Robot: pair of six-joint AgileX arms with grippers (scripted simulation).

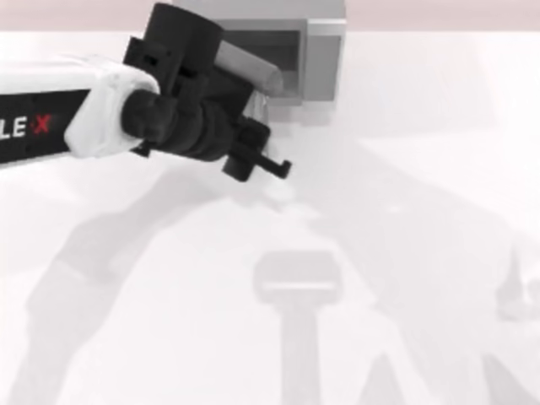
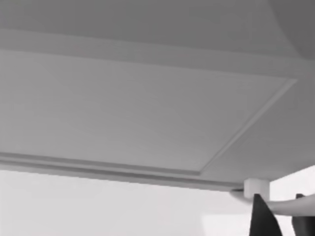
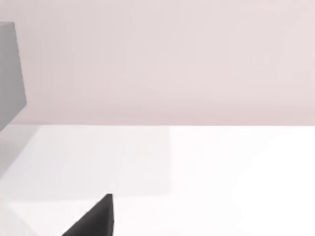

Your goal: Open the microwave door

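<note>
Left end effector (image 1: 268,162) clenched on the pale bar handle (image 2: 257,186) of the flat grey windowed microwave door (image 2: 128,118), which stands swung part-open from the boxy silver-grey microwave (image 1: 325,59).

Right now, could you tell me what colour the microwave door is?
Grey, best seen in the left wrist view: microwave door.

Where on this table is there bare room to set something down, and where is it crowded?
Bare: the table nearer than the left tool, and its whole right side. Crowded: the far edge, where the microwave, its swung-out door and the left arm bunch together.
</note>
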